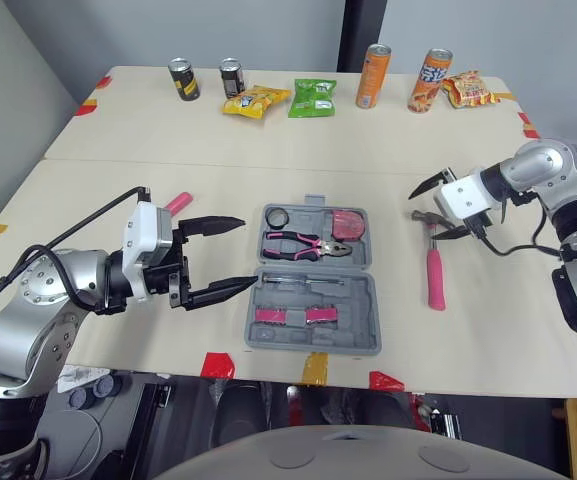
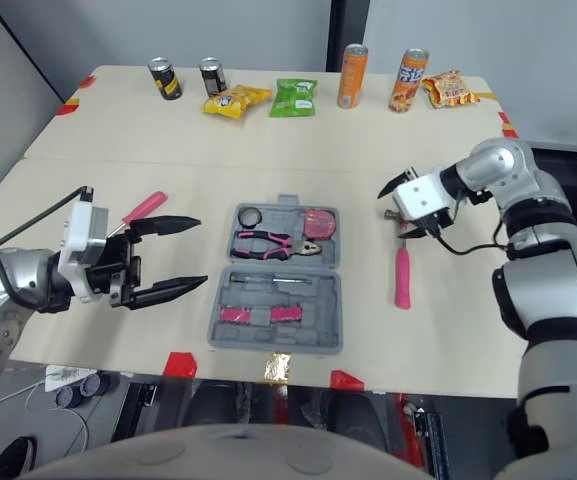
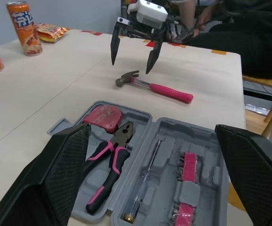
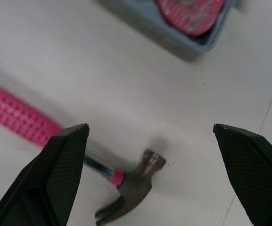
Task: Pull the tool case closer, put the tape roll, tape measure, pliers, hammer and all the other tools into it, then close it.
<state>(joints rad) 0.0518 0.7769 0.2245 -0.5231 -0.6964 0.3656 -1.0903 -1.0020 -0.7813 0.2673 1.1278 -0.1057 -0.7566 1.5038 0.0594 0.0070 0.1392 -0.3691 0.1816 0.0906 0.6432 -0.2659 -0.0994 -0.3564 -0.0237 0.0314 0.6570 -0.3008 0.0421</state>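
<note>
Left claw (image 1: 246, 252): released, tool case (image 1: 353, 345) just beside.
Right claw (image 1: 426, 215): released, hammer (image 1: 434, 270) beneath.
Can labels (image 1: 373, 75): we cannot read them.

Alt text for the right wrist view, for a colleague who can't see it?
The right gripper hangs open over the hammer, whose steel head lies on the table between its fingers, pink handle running out of frame. Beyond is a corner of the grey tool case holding the pink tape measure.
</note>
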